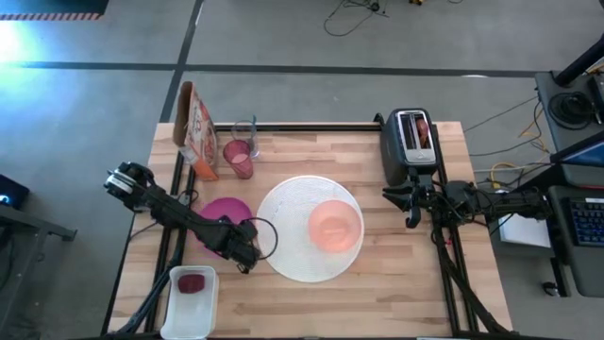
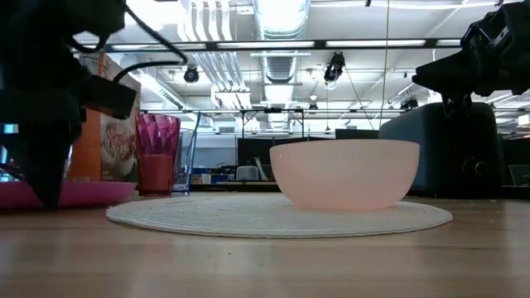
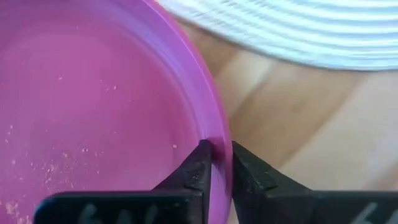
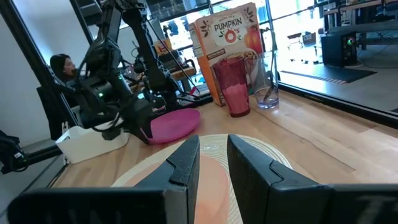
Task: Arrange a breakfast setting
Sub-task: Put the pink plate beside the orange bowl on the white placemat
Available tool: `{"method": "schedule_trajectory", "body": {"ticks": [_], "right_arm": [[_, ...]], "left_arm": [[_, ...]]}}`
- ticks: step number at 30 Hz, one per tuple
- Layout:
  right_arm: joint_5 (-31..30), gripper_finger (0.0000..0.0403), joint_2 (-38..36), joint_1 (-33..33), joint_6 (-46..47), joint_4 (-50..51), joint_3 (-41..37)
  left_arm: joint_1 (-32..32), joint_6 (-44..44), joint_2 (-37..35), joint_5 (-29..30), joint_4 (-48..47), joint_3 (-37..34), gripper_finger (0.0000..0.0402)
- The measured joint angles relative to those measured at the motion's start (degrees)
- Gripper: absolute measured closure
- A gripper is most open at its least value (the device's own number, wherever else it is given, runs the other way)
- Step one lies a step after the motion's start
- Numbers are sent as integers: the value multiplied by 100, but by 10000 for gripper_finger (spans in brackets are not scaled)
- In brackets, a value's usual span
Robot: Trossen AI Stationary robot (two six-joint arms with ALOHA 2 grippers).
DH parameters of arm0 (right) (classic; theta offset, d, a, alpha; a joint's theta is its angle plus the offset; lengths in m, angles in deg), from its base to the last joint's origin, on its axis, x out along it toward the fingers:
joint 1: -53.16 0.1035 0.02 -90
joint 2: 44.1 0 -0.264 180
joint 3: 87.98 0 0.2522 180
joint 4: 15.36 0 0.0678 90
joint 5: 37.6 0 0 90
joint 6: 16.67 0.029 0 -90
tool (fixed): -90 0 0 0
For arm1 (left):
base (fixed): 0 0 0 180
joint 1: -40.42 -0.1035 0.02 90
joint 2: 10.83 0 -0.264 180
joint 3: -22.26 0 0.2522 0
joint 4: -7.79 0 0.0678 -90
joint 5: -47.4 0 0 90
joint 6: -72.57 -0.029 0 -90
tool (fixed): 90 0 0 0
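Overhead, the big round white placemat (image 1: 293,247) sits mid-worktop (image 1: 415,293) with the pale pink bowl (image 1: 334,226) on its three-o'clock half. The smaller magenta plate (image 1: 219,213) lies just beside it at nine o'clock, and the left gripper (image 1: 247,253) is down at that plate's rim nearest the white placemat. The pink tumbler (image 1: 238,158) and clear glass (image 1: 247,134) stand at eleven o'clock by a cereal box (image 1: 196,130). The dark red round fruit (image 1: 192,281) waits in a white tray (image 1: 179,316) at seven o'clock; a toaster (image 1: 410,144) at one o'clock holds what may be the bagel. The right gripper (image 1: 413,213) hangs near the toaster.

At table height, bowl and placemat look placed.

From the left wrist, the fingers (image 3: 198,173) are pinched on the magenta plate's rim.

From the right wrist, its fingers (image 4: 186,163) stand slightly apart, holding nothing.

Judging by this, bowl and large placemat are done; the magenta plate is in hand, with fruit, bagel and drinkware still to place. The white placemat crowds the magenta plate's path.
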Motion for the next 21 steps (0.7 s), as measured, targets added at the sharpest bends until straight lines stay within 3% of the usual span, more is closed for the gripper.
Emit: {"method": "schedule_trajectory", "body": {"ticks": [9,21], "right_arm": [[-1,330,0,1,0,-2,1],[-1,330,0,1,0,8,2]], "left_arm": [[9,-582,-7,89,-115,593,395],[-13,-4002,516,284,58,1265,396]]}}
